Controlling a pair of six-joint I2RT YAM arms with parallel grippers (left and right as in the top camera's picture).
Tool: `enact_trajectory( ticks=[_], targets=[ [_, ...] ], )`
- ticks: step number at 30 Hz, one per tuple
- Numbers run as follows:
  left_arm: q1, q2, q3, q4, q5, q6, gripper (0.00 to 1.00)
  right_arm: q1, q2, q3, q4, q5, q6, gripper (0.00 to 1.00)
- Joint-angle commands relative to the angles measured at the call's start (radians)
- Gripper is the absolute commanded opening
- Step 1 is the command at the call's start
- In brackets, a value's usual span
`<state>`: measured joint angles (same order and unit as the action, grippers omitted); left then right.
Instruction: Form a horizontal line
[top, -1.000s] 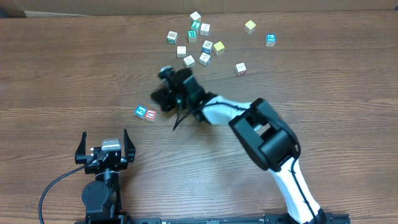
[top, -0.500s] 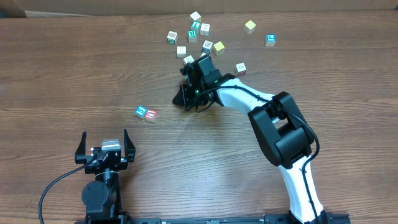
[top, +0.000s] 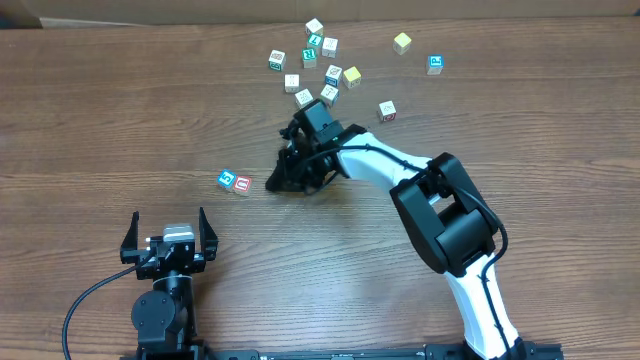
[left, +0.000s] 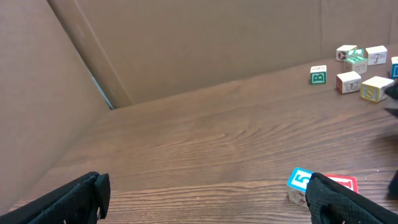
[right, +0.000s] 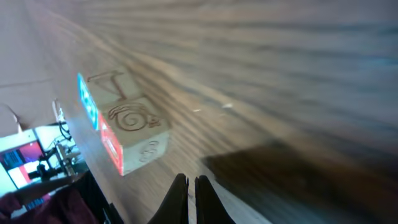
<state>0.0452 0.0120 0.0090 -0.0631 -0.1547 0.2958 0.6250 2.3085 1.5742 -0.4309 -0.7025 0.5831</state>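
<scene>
Robot lab test bench: wood-grain table (top: 100, 120) fenced by plain cardboard panels (left: 186, 50).

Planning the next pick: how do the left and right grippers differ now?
The left gripper is open; the right gripper is shut. The left sits back at the table's near edge; the right reaches out close to the blue-and-red cube pair. Neither holds anything.
</scene>
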Motion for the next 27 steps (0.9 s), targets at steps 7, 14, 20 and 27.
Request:
enact_trajectory(
  ticks=[7,14,20,27],
  targets=[
    [-0.006,-0.006,-0.004,0.0,-0.009,0.019,1.0,0.06,-0.008,-0.002,0.044,-0.011,0.024,0.04],
    [-0.006,-0.006,-0.004,0.001,-0.009,0.019,0.99,0.06,-0.008,-0.002,0.118,-0.019,0.023,0.04],
    [-0.006,-0.006,-0.004,0.0,-0.009,0.019,1.0,0.061,-0.008,-0.002,0.172,-0.04,0.018,0.04],
    [-0.006,-0.006,-0.004,0.001,-0.009,0.019,0.99,0.055,-0.016,-0.002,0.064,-0.04,0.003,0.04]
  ],
)
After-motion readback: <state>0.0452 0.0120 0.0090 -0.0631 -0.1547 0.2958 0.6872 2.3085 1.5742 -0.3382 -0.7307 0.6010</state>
